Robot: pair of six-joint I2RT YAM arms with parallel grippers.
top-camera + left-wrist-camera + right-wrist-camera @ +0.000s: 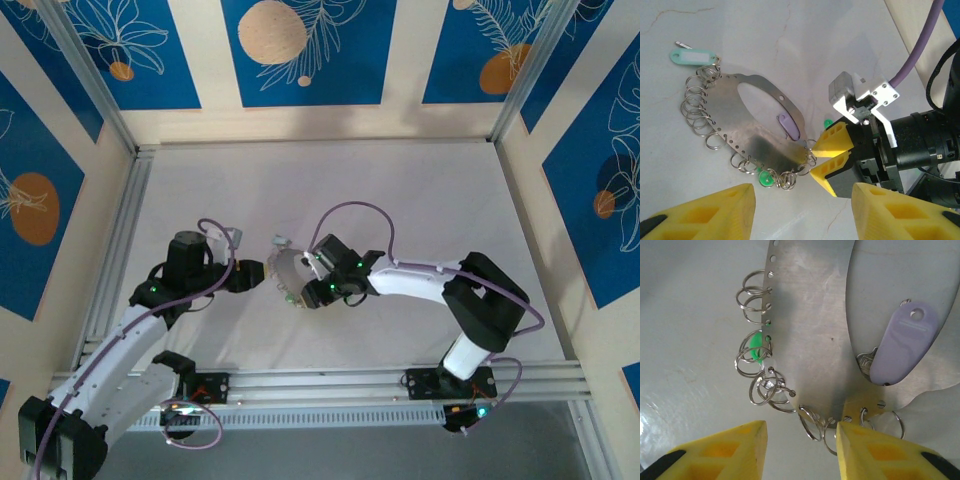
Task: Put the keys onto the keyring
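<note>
The keyring [747, 127] is a flat silvery oval plate with a big hole; several small split rings hang along its edge. It also appears in the top view as keyring [284, 270]. A purple-headed key [902, 342] lies in the hole. A green tag [756, 346] sits among the rings, and a mint tag [692, 56] lies at the far end. My right gripper [800, 440] is open at the plate's near end, split rings between its jaws and its right finger [875, 450] over the rim. My left gripper [800, 215] hovers open and empty just short of the plate.
The white tabletop [400, 190] is fenced by aluminium rails [330, 382] at the front and left. The two grippers face each other closely over the plate, right gripper [815, 159] directly ahead of my left one. A purple cable [912, 65] loops above the right wrist.
</note>
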